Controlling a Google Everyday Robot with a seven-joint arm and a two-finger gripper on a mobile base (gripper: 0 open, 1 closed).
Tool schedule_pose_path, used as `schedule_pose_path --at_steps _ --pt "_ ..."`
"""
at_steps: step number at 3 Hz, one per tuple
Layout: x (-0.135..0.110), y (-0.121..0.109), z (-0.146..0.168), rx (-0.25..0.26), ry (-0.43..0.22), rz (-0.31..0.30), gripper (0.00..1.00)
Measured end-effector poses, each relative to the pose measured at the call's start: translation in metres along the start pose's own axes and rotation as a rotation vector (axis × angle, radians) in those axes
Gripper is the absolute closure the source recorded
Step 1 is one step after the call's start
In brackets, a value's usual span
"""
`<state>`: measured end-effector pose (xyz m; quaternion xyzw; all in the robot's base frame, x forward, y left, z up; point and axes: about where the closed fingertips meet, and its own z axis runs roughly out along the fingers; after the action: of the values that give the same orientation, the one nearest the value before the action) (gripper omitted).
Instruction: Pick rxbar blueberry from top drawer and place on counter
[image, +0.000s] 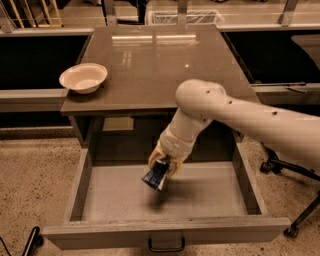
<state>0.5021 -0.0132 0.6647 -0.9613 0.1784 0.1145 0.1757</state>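
Rxbar (155, 177) pinched in the closed fingers of the gripper (161, 170), hanging in the air over the drawer (210, 202) floor, shadow just beneath. Pick judged done. Left to do: rising clear of the drawer, carrying to the counter (160, 60), setting down on that surface, letting go. Counted, largest first: one counter, one open drawer, one arm (250, 120), one bowl (83, 77) at the counter's left edge, one gripper, one rxbar.
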Motion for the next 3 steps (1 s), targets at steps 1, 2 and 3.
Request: schedule_pose_path --at_steps 1,2,3 --pt "-0.002 -0.026 -0.055 0.086 -0.005 -0.078 1.0" --pt "-0.01 -0.044 -0.098 0.137 0.028 -0.143 1.0" --pt "-0.016 -0.061 -0.137 0.176 0.089 -0.166 1.0"
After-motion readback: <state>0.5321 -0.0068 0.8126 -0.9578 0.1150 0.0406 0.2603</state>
